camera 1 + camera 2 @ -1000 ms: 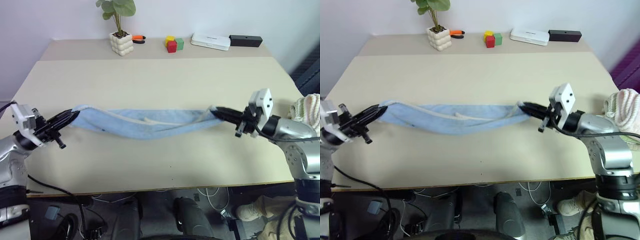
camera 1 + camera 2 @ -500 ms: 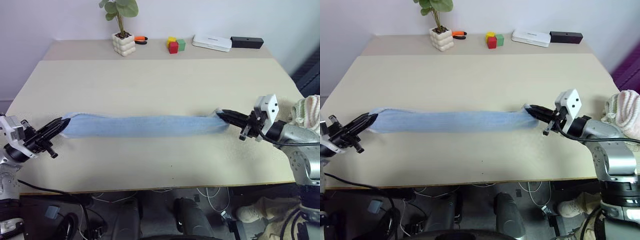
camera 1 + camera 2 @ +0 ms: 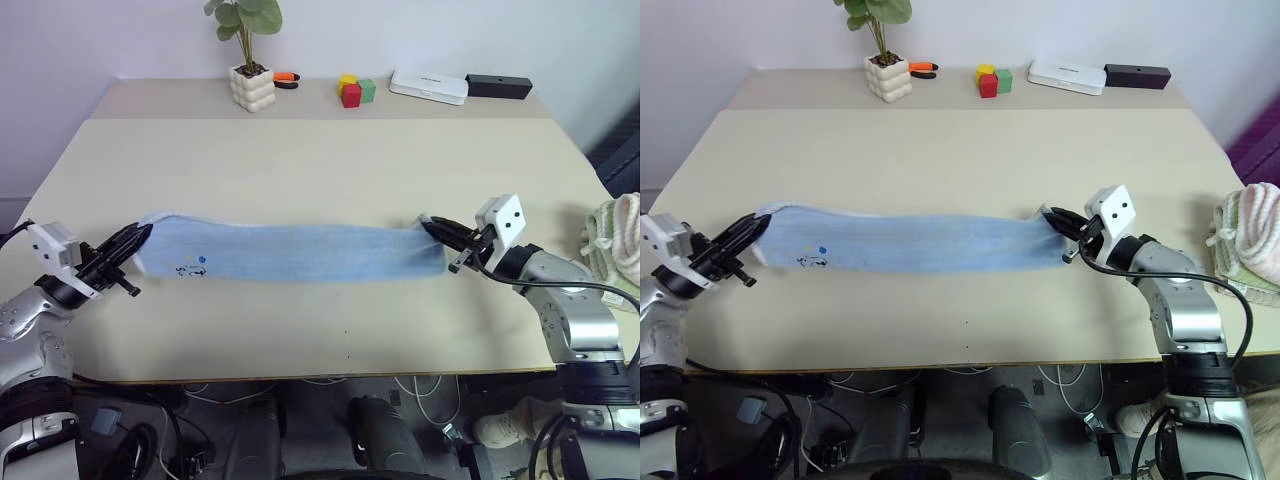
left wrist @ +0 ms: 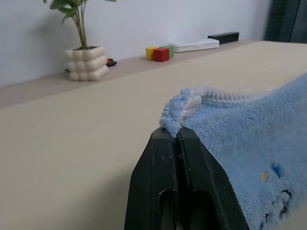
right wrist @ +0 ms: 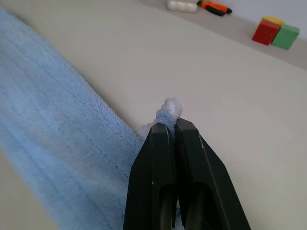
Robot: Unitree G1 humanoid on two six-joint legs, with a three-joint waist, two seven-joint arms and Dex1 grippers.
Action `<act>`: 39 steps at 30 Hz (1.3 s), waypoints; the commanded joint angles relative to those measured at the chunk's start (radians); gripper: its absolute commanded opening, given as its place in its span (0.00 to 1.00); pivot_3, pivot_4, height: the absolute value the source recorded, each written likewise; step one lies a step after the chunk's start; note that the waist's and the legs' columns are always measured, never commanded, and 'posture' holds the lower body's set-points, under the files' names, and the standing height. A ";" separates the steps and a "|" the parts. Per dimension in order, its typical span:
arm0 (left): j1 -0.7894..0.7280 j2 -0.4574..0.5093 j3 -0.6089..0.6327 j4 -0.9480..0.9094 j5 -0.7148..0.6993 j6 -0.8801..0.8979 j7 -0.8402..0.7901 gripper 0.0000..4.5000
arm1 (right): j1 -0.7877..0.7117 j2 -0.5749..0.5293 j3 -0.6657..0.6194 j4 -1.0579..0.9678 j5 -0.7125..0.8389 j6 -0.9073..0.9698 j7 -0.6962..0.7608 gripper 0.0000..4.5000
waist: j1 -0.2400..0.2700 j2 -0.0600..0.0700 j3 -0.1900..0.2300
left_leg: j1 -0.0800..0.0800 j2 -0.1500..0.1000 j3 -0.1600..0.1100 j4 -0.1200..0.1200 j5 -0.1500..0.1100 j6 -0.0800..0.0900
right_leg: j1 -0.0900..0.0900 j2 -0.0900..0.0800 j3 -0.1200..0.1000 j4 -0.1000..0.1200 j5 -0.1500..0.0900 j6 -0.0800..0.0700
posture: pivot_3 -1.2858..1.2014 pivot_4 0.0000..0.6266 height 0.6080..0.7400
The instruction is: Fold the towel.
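A light blue towel (image 3: 290,252) is held stretched in the air above a beige table (image 3: 320,160). The left gripper (image 3: 137,238) pinches its left end; the right gripper (image 3: 433,227) pinches its right end, each clamped tight on a corner.

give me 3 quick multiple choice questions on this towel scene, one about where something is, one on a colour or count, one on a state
1. Where is the potted plant?
A. at the table's far edge
B. on the towel
C. by the right gripper

2. How many coloured blocks sit at the far edge?
A. one
B. three
C. five

3. How is the towel held?
A. free on the table
B. by one gripper
C. by the left gripper and right gripper, one at each end

Answers: 1 A, the plant stands far behind the towel. 2 B, yellow, red and green. 3 C, each wrist view shows black fingers shut on blue cloth.
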 commanded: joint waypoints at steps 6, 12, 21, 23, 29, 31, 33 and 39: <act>-0.033 -0.006 -0.024 0.042 0.028 -0.040 0.020 0.00 | -0.030 0.021 0.016 0.038 -0.073 -0.090 -0.046 0.01 | 0.001 0.000 0.000 | 0.000 0.000 0.000 0.001 0.000 0.000 | 0.000 0.000 0.000 0.000 0.000 0.000 | 0.52 0.24 1.00; -0.030 -0.016 -0.058 0.079 0.069 -0.047 0.043 0.00 | -0.008 0.034 0.050 0.024 -0.098 -0.102 -0.047 0.01 | 0.001 0.000 0.000 | 0.000 0.000 0.000 0.001 0.000 0.000 | 0.000 0.000 0.000 0.000 0.000 0.001 | 0.52 0.24 1.00; -0.024 -0.013 -0.053 0.103 0.067 -0.054 0.052 0.00 | -0.014 0.037 0.033 0.039 -0.098 -0.114 -0.063 0.01 | 0.001 0.000 0.000 | 0.000 0.000 0.000 0.001 0.000 0.000 | 0.000 0.000 0.000 0.001 0.000 0.001 | 0.52 0.24 1.00; -0.022 -0.012 -0.043 0.096 0.052 -0.044 0.048 0.00 | -0.014 0.033 0.026 0.037 -0.089 -0.113 -0.056 0.01 | 0.001 0.000 0.000 | 0.000 0.000 0.000 0.001 0.000 0.000 | 0.000 0.000 0.000 0.001 0.000 0.001 | 0.52 0.24 1.00; -0.015 0.003 -0.010 0.088 0.014 -0.032 0.045 0.00 | -0.029 0.015 -0.011 0.059 -0.060 -0.116 -0.033 0.01 | 0.001 0.000 0.000 | 0.000 0.000 0.000 0.001 0.000 0.000 | 0.000 0.000 0.000 0.001 0.000 0.001 | 0.52 0.24 1.00; -0.012 -0.003 -0.017 0.089 0.023 -0.042 0.046 0.00 | -0.018 0.024 0.006 0.054 -0.080 -0.132 -0.040 0.01 | 0.001 0.000 0.000 | 0.000 0.000 0.000 0.001 0.000 0.000 | 0.000 0.000 0.000 0.001 0.000 0.001 | 0.52 0.24 1.00; -0.008 -0.011 -0.024 0.072 0.023 -0.038 0.049 0.00 | -0.006 0.035 0.018 0.041 -0.088 -0.138 -0.045 0.01 | 0.001 0.000 0.000 | 0.000 0.000 0.000 0.001 0.000 0.000 | 0.000 0.000 0.000 0.001 0.000 0.001 | 0.52 0.24 1.00; -0.002 -0.017 -0.029 0.080 0.034 -0.045 0.055 0.00 | 0.005 0.047 0.026 0.032 -0.087 -0.134 -0.056 0.01 | 0.001 0.000 0.000 | 0.000 0.000 0.000 0.002 0.000 0.000 | 0.000 0.000 0.000 0.001 0.000 0.001 | 0.52 0.24 1.00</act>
